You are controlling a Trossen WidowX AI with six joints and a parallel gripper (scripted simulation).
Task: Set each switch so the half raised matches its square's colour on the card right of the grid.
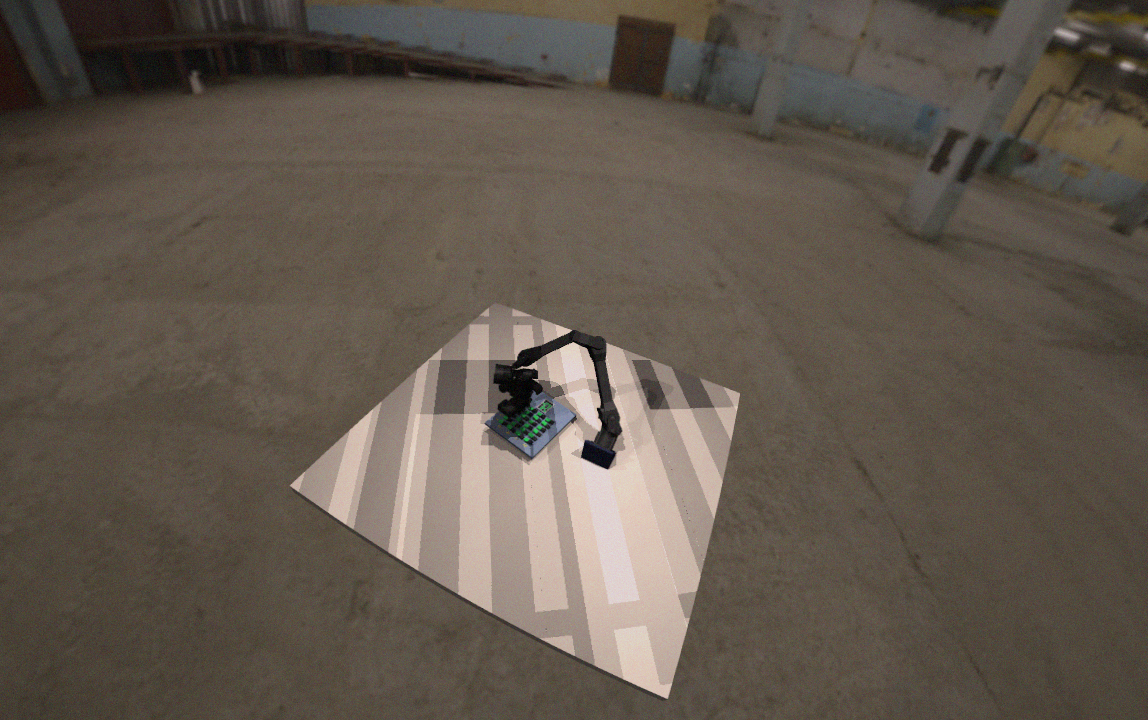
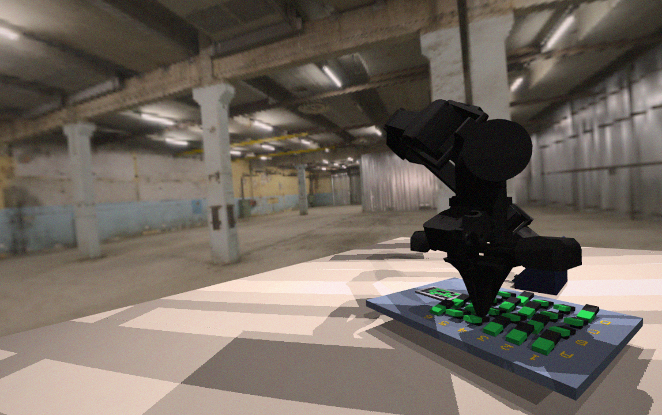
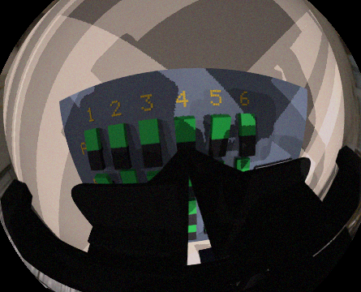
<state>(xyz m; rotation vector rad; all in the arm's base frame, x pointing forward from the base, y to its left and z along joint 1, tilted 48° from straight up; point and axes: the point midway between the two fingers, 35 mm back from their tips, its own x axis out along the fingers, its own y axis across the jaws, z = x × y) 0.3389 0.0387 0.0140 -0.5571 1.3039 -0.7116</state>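
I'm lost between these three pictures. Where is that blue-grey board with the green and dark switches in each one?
Top view: the switch panel is small, near the picture's middle, on the striped mat beside the arm's base.
Exterior view: it lies low at right, under the shut gripper.
Wrist view: it fills the middle, partly behind the dark fingers.
Shared landmark: the green-and-dark switches, seen in all three.

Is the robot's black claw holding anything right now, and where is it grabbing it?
Nothing is held. The end effector is shut on itself, and its closed tip points down among the green and grey switches on the panel.
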